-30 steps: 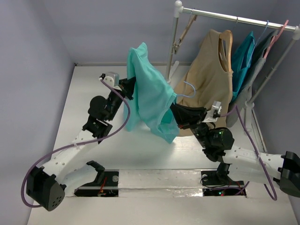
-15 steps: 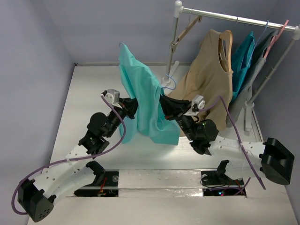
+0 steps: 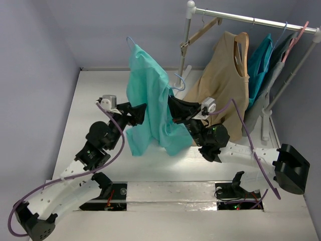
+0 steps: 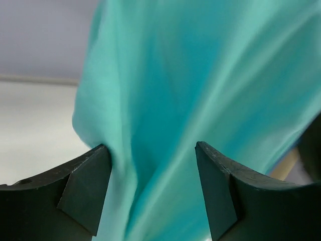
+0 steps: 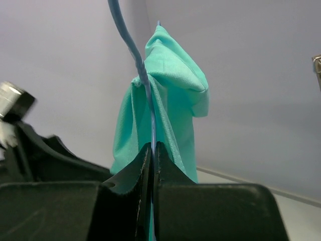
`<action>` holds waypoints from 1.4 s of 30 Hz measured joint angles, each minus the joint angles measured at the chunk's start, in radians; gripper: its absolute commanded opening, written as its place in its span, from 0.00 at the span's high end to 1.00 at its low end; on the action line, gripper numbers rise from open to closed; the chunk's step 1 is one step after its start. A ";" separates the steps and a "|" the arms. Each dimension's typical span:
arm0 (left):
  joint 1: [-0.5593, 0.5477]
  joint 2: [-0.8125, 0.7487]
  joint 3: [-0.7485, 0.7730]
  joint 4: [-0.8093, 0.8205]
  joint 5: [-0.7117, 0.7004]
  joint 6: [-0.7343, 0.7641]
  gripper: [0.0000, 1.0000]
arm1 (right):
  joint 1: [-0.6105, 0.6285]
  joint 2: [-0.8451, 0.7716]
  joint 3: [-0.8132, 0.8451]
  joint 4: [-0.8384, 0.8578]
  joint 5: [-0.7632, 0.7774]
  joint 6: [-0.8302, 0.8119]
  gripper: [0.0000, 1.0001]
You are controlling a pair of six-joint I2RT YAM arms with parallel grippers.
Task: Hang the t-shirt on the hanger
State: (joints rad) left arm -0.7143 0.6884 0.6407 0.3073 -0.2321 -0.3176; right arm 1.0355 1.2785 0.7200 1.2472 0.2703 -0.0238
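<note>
Aqua t-shirt (image 3: 150,100) x1, hanger (image 5: 142,70) x1 in tight R jaws; L jaws apart.

Aqua t-shirt (image 3: 150,108) draped over raised light-blue hanger (image 5: 131,46).

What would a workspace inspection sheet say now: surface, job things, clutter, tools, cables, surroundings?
Surface: white table, evenly lit.
Job's things: light turquoise fabric t-shirt draped over thin light-blue hanger, raised above the table.
Clutter: tan sleeveless top, bare wooden hanger, darker teal garments, all on the rail.
Tools: left tool open, jaws either side of t-shirt fabric; right tool shut on the hanger wire.
Cables: purple cables in slack loops.
Surroundings: grey-blue walls, metal clothes rail.
</note>
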 measured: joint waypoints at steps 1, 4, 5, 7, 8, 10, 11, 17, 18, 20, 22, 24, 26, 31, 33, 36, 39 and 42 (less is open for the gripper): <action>0.000 -0.018 0.018 -0.011 -0.008 -0.005 0.37 | 0.000 0.000 0.000 -0.002 0.002 0.002 1.00; 0.000 -0.047 0.083 -0.020 -0.014 -0.031 0.38 | 0.000 0.001 0.000 -0.012 0.004 0.021 1.00; 0.000 -0.050 0.099 -0.017 -0.011 -0.043 0.38 | 0.000 0.001 0.000 -0.017 0.007 0.030 1.00; 0.000 -0.058 0.113 0.005 -0.001 -0.068 0.38 | 0.000 0.001 0.000 -0.030 0.011 0.045 1.00; 0.000 -0.063 0.113 0.018 0.007 -0.084 0.38 | 0.000 0.001 0.000 -0.040 0.011 0.053 1.00; 0.000 -0.056 0.113 0.048 0.025 -0.112 0.38 | 0.000 0.000 0.000 -0.058 0.012 0.068 1.00; 0.000 -0.046 0.113 0.062 0.034 -0.123 0.37 | 0.000 0.000 0.000 -0.068 0.012 0.076 1.00; 0.000 0.072 0.126 0.145 0.073 -0.212 0.33 | 0.000 0.000 -0.017 -0.115 0.011 0.119 1.00; 0.000 0.092 0.126 0.160 0.077 -0.226 0.32 | 0.000 0.000 -0.021 -0.124 0.011 0.125 1.00; 0.000 0.130 0.125 0.178 0.090 -0.260 0.29 | 0.000 0.000 -0.031 -0.141 0.010 0.135 1.00; 0.000 0.145 0.121 0.205 0.099 -0.292 0.28 | 0.000 0.000 -0.034 -0.161 0.010 0.143 1.00; 0.000 0.148 0.117 0.237 0.100 -0.323 0.28 | 0.000 0.003 -0.035 -0.169 0.010 0.150 1.00; 0.000 0.148 0.116 0.269 0.099 -0.349 0.27 | 0.001 0.009 -0.035 -0.173 0.008 0.155 1.00; 0.000 0.167 0.113 0.301 0.075 -0.407 0.29 | 0.013 0.032 -0.035 -0.186 0.007 0.151 1.00; 0.000 0.185 0.113 0.290 0.052 -0.425 0.29 | 0.020 0.043 -0.035 -0.195 0.007 0.144 1.00; 0.000 0.210 0.113 0.254 0.018 -0.445 0.31 | 0.032 0.057 -0.034 -0.204 0.019 0.122 1.00; 0.000 0.220 0.113 0.221 -0.006 -0.459 0.34 | 0.040 0.063 -0.033 -0.216 0.034 0.098 1.00; 0.000 0.208 0.103 0.212 -0.030 -0.473 0.37 | 0.041 0.064 -0.032 -0.219 0.047 0.080 1.00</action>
State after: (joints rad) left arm -0.7143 0.8959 0.7433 0.5190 -0.2623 -0.7910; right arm 1.0763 1.3430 0.6876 1.0286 0.3172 0.0566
